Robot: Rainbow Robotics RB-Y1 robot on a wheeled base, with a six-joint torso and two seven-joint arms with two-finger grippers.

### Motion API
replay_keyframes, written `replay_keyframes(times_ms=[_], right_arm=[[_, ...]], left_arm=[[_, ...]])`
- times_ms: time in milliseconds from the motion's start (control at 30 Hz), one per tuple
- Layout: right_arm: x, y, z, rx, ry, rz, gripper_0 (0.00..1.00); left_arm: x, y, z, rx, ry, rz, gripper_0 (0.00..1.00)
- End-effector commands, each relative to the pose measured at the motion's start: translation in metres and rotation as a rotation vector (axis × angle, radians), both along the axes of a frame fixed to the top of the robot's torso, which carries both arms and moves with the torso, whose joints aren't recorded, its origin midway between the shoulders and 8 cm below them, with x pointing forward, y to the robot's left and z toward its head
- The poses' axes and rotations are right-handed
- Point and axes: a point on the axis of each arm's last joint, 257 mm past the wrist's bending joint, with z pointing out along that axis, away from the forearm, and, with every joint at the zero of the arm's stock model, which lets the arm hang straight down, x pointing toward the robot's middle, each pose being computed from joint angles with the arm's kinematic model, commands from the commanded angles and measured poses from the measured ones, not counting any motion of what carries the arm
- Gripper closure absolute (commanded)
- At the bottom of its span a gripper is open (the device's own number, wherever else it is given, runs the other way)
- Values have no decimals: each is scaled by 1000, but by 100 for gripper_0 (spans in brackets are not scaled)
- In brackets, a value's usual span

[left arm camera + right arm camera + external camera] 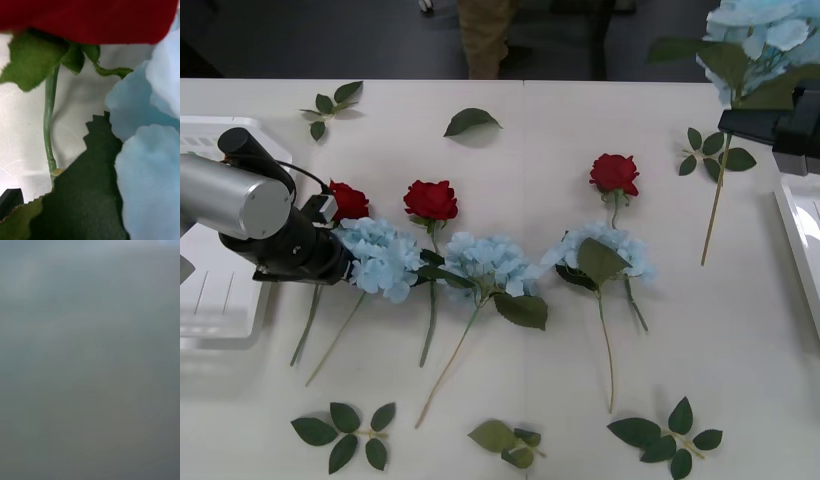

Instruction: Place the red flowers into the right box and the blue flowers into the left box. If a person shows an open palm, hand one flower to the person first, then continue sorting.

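Low on the table [580, 150], the left claw [330, 250] is set among the red flowers [431, 200] and blue flowers [383, 257]; it is open. Behind it, the left box [220, 330] is seen without flowers. Farther off, a blue flower [760, 35] is gripped by the right claw [755, 122], beside the right box [795, 230].

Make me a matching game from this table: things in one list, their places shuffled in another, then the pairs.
1 rightmost red rose
2 blue flower nearest the camera
3 left box
4 single loose leaf

A table's left edge, partly under the left arm
B in the air, far right
C lying flat, stem meeting a blue cluster
D alone near the table's far edge

Pairs: 1-C, 2-B, 3-A, 4-D
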Motion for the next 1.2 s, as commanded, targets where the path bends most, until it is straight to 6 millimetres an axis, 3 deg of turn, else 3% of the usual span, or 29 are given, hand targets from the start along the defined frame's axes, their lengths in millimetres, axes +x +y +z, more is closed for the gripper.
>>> replay_keyframes(times_ms=[33,67,133,167,200,500,533,567,600,1033,1200], right_arm=[[-10,28,33,55,-149,82,100],[-13,41,39,86,-178,114,100],[-15,47,41,100,-186,126,100],[-20,68,45,153,-203,172,100],[-22,75,46,166,-209,187,100],[-34,147,45,312,-231,245,100],[-34,154,43,323,-226,238,100],[-34,157,42,324,-229,236,100],[-34,162,41,324,-231,235,100],[-30,168,34,319,-232,218,100],[-30,167,35,324,-230,217,100]], left_arm=[[26,-9,21,-11,-70,51,0],[28,-6,21,-7,-76,57,0],[30,-4,20,-6,-79,61,0],[33,0,12,-7,-84,75,0],[34,0,11,-9,-87,78,0],[39,9,-9,-4,-92,100,0],[40,9,-9,0,-94,98,15],[40,9,-9,0,-94,96,53],[39,10,-9,2,-93,96,100],[37,10,-13,-5,-92,95,100],[38,7,-6,-6,-102,79,100]])
